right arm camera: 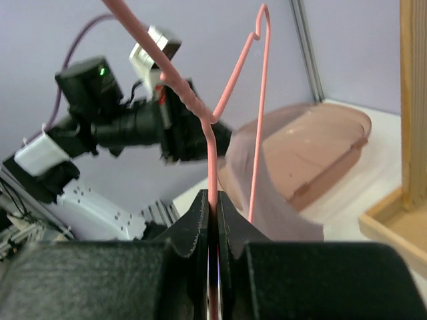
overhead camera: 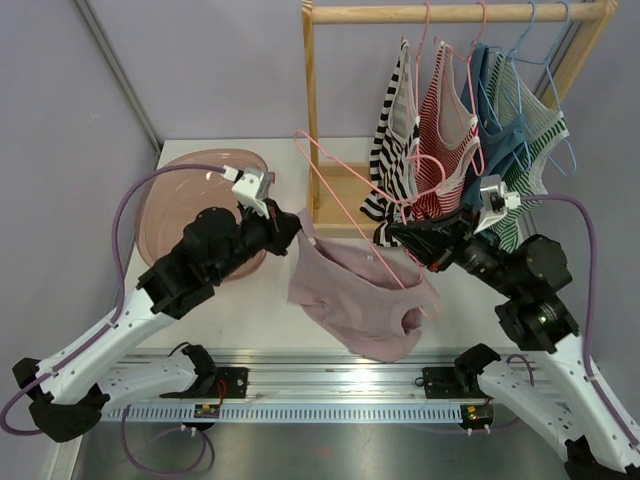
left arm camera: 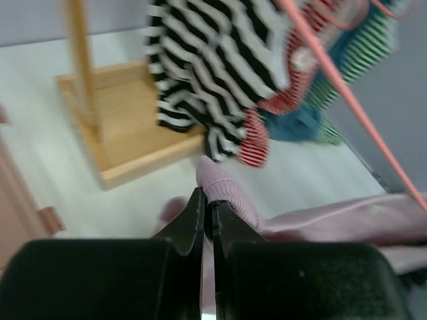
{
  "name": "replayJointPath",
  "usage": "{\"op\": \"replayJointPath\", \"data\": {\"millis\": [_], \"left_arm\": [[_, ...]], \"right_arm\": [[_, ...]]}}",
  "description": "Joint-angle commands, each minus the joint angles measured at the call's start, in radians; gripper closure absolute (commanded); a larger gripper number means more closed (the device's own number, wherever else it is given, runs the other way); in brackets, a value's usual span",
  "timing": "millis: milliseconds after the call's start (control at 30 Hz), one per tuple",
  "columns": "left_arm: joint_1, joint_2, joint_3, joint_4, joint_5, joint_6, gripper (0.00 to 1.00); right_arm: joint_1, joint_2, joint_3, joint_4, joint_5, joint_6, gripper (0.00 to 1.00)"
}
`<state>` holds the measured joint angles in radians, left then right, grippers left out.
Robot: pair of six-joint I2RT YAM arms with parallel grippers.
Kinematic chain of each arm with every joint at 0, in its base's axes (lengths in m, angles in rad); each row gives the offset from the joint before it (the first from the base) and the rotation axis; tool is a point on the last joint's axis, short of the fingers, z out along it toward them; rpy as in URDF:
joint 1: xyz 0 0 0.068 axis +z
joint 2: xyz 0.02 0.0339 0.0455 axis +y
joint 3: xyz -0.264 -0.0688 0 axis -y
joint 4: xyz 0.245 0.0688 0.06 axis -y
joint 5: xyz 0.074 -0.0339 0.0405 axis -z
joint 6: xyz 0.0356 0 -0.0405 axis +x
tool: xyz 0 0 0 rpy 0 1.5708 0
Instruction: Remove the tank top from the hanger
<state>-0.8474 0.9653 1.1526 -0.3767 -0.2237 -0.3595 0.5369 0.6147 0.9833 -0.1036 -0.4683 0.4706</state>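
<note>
A mauve tank top [overhead camera: 360,292] hangs above the table between my two arms, draped on a pink wire hanger [overhead camera: 300,137]. My left gripper [overhead camera: 293,228] holds the garment's upper left corner. In the left wrist view this gripper [left arm camera: 207,199] is shut on a ribbed strap of the tank top [left arm camera: 225,192], and the hanger wire [left arm camera: 347,93] crosses at the right. My right gripper [overhead camera: 387,236] is at the hanger's neck. In the right wrist view it [right arm camera: 213,199] is shut on the hanger wire [right arm camera: 211,153], with the tank top [right arm camera: 263,200] just behind.
A translucent pink basin [overhead camera: 200,205] sits at the left, under the left arm. A wooden clothes rack [overhead camera: 312,110] stands at the back, its base [overhead camera: 345,195] on the table. Several striped tank tops [overhead camera: 440,140] hang from it on hangers, close behind the right gripper.
</note>
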Motion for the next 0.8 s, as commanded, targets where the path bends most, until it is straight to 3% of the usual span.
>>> {"op": "replayJointPath", "data": {"millis": [0,67,133,200,300,333,400,500,533,567,633,700,767], "left_arm": [[-0.05,-0.085,-0.085,0.205,0.328,0.013,1.0],[-0.073,-0.125,-0.137,0.206,0.374,0.017,1.0],[-0.1,-0.145,-0.168,0.168,0.332,0.01,1.0],[-0.111,-0.145,-0.182,0.087,0.24,-0.005,1.0],[-0.111,-0.114,-0.186,-0.059,-0.018,-0.067,1.0],[-0.111,-0.099,-0.183,-0.092,-0.113,-0.082,1.0],[-0.111,-0.073,-0.179,-0.155,-0.149,-0.105,1.0],[-0.111,-0.08,-0.198,-0.137,-0.111,-0.099,0.99],[-0.111,-0.085,-0.202,-0.134,-0.1,-0.098,0.96],[-0.111,-0.092,-0.197,-0.131,-0.092,-0.092,0.84],[-0.111,-0.099,-0.186,-0.134,-0.085,-0.082,0.76],[-0.111,-0.108,-0.171,-0.149,-0.077,-0.07,0.44],[-0.111,-0.115,-0.148,-0.172,-0.059,-0.062,0.23]], "right_arm": [[0.006,0.057,-0.089,0.516,0.036,0.105,1.0],[0.006,0.088,-0.159,0.715,0.049,0.138,1.0],[0.006,0.132,-0.202,0.856,0.091,0.143,1.0],[0.006,0.155,-0.202,0.843,0.137,0.097,1.0],[0.008,0.16,-0.12,0.658,0.258,0.024,1.0],[0.006,0.164,-0.039,0.463,0.346,-0.008,1.0],[0.006,0.195,0.047,0.191,0.422,-0.03,1.0],[0.006,0.247,0.161,-0.012,0.465,-0.062,1.0],[0.008,0.261,0.198,-0.042,0.493,-0.07,1.0],[0.006,0.296,0.245,-0.104,0.525,-0.079,1.0],[0.006,0.336,0.293,-0.149,0.571,-0.09,1.0],[0.008,0.402,0.34,-0.186,0.588,-0.108,1.0],[0.008,0.477,0.429,-0.209,0.609,-0.122,1.0]]}}
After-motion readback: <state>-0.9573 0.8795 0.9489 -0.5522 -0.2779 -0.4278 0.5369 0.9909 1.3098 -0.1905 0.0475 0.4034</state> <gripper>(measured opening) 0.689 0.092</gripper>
